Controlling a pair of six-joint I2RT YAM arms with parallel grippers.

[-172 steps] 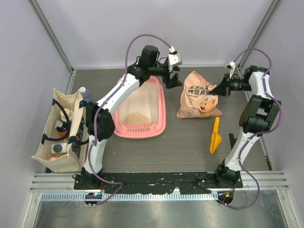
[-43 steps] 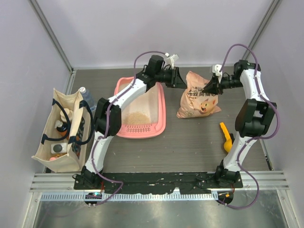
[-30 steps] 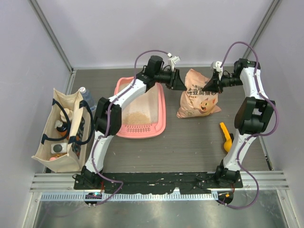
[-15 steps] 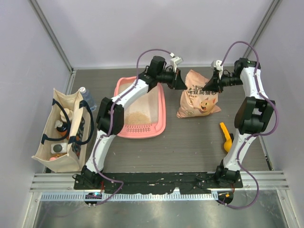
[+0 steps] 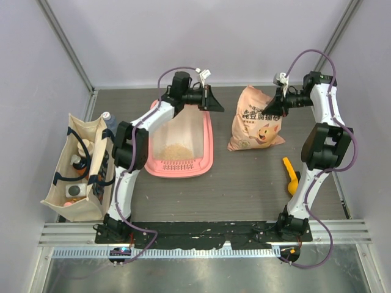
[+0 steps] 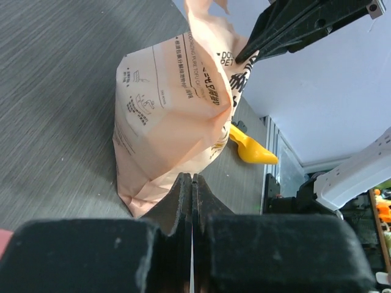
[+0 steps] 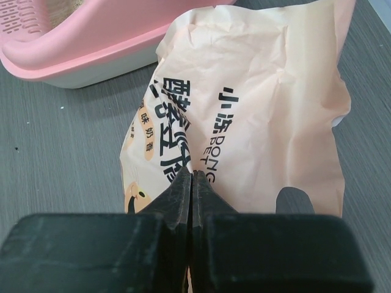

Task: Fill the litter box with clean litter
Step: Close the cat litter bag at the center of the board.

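Sitting between litter box [image 5: 181, 171] and scoop [image 5: 291, 176], peach bag [image 5: 256, 125]

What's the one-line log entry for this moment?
left gripper shut, empty, apart from bag | right gripper shut against bag, grip unclear | litter box holds small pile of litter

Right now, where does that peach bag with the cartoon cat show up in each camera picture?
Top external: the peach bag lies right of centre, in the far half.
Left wrist: the bag fills the middle of the picture.
Right wrist: the bag fills the centre and right.
Shared landmark: the right gripper, at the bag in all three.
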